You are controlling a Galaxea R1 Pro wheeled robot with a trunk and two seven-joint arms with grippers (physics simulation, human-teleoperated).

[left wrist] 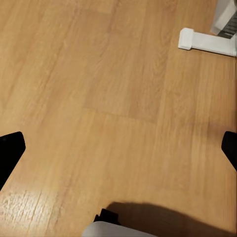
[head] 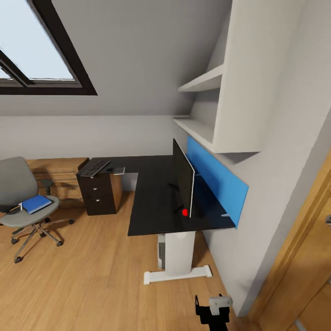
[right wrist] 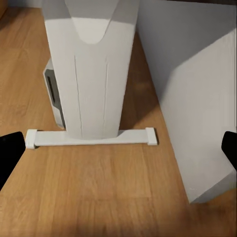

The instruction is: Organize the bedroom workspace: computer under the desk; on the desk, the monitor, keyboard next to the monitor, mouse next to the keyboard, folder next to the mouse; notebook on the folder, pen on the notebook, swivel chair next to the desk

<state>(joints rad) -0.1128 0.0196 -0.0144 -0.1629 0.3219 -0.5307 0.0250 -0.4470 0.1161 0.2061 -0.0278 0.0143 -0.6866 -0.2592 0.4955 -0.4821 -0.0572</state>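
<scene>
Both grippers are hanging wide open, holding nothing: the left gripper [left wrist: 118,148] over bare wood floor [left wrist: 98,98], the right gripper [right wrist: 118,148] facing the desk's white leg [right wrist: 91,69], with the computer [right wrist: 53,96] peeking out behind it. Well beyond them, the desk [head: 151,202] is carrying the monitor [head: 183,181] and, far left, the keyboard [head: 94,168]. Farther left, the swivel chair [head: 20,193] is holding the folder [head: 36,203].

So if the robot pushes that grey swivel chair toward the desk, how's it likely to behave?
The swivel chair sits on casters over smooth wood floor, so it should roll easily and may drift or spin off line. The blue folder lies loose on its seat, so a sharp shove might slide it off.
</scene>
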